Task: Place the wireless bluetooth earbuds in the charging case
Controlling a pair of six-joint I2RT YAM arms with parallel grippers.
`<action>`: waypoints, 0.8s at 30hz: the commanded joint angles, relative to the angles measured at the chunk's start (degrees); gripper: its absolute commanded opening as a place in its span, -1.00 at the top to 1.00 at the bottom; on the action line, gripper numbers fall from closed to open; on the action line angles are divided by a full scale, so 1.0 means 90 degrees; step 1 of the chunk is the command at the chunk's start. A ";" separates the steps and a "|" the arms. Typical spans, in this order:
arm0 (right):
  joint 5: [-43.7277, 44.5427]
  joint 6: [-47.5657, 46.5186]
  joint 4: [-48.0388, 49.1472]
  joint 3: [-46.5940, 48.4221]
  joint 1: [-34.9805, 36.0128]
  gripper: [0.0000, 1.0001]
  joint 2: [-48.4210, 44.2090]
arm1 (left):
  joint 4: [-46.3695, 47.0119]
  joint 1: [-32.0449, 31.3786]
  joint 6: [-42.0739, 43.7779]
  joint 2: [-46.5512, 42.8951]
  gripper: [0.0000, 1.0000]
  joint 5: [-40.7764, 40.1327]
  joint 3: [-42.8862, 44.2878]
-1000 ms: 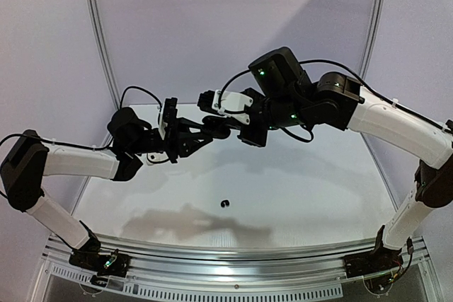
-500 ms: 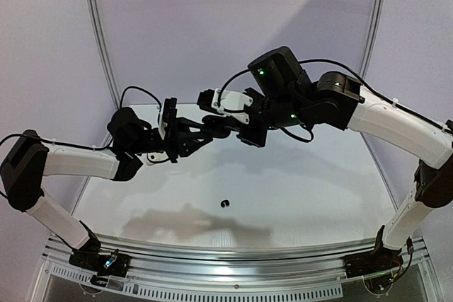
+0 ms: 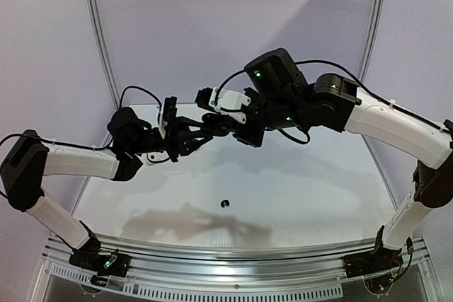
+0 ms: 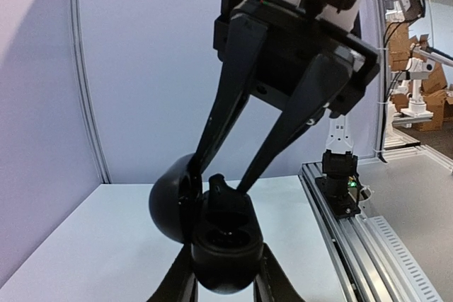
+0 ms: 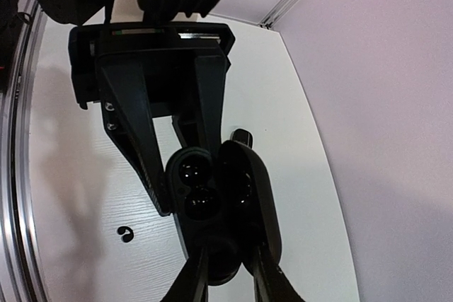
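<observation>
While the left gripper [image 4: 225, 284] clamps the open charging case [image 4: 223, 256], the right gripper [image 4: 225, 180] is right beside it, jaws parted.

We can read no words, numbers, brand marks or signs in any of these views. The black charging case [image 4: 225, 249] shows only a plain glossy shell, with no lettering that we can make out. The cardboard boxes [image 4: 433, 79] far off at the right of the left wrist view are too small and blurred for us to tell whether any print stands on them.
</observation>
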 commanded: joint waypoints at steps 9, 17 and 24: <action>-0.0151 0.0111 -0.0154 -0.0011 0.0049 0.76 0.0285 | 0.0182 -0.0020 0.0038 -0.0160 1.00 0.0092 0.0077; -0.0558 0.0213 -0.0494 0.0093 0.0050 0.86 0.0224 | 0.0146 -0.0020 0.0050 -0.0168 1.00 0.0025 0.0059; -0.0830 0.0203 -0.0542 0.0083 0.0053 0.95 0.0215 | 0.0180 -0.0020 0.0027 -0.0174 1.00 -0.0061 0.0057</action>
